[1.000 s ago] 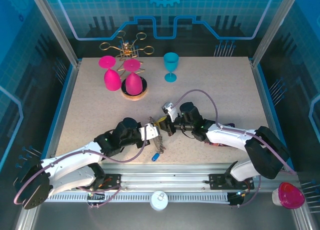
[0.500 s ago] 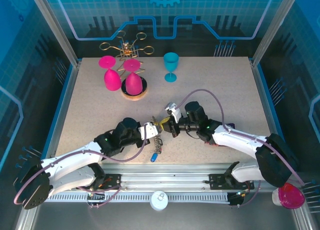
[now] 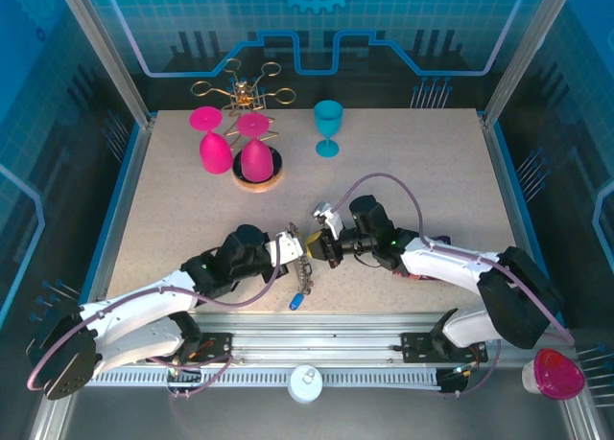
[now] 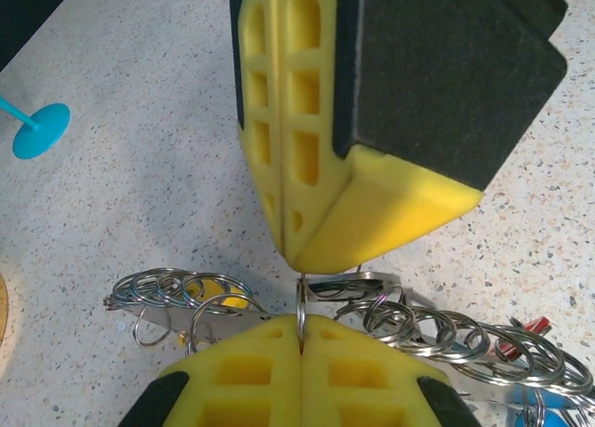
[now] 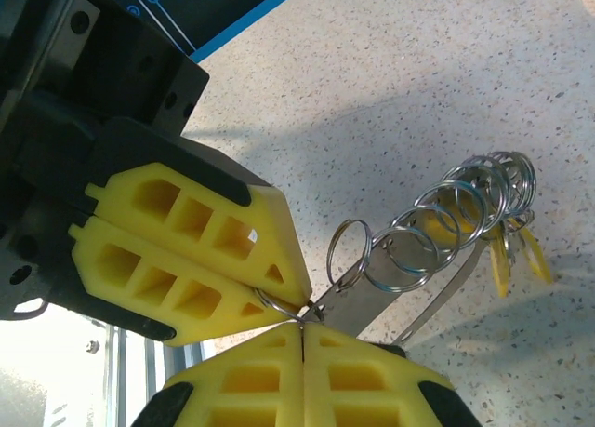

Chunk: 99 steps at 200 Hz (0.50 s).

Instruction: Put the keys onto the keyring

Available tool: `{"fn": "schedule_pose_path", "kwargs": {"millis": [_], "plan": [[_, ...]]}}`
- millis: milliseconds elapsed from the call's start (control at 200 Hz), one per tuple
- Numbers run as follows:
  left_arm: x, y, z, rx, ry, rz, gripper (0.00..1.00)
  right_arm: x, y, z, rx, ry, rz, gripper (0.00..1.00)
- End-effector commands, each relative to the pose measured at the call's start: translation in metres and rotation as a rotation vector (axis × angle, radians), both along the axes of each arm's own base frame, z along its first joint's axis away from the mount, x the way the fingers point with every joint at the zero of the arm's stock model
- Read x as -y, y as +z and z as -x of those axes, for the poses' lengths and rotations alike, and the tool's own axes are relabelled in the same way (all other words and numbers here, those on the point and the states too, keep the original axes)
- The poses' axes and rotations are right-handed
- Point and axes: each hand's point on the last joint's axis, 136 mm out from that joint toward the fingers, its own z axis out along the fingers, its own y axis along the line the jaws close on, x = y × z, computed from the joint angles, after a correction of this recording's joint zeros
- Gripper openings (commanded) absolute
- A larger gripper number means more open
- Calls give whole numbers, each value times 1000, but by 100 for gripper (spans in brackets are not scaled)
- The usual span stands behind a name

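Your left pincer (image 4: 300, 332) and right pincer (image 5: 303, 334) meet tip to tip mid-desk (image 3: 403, 172). Both are clamped on the middle of the keyring (image 5: 364, 299). Its rings trail to both sides, with a blue key (image 3: 298, 301) at the near end.

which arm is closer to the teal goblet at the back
Right. The right arm reaches in from the near right, its wrist on the near side of the teal goblet, slightly right; the left arm lies farther off to the goblet's near left.
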Motion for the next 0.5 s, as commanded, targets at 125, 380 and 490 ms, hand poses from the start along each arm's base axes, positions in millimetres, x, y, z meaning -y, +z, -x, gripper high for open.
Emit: {"fn": "schedule_pose_path", "kwargs": {"millis": [125, 380, 490], "plan": [[10, 19, -2, 13, -16, 64, 0, -6, 13, -12, 25, -29, -45, 0], [13, 22, 0, 14, -38, 86, 0, -2, 5, -23, 32, -89, -15, 0], [14, 23, 1, 13, -46, 91, 0, -1, 4, -28, 39, -118, -6, 0]]}}
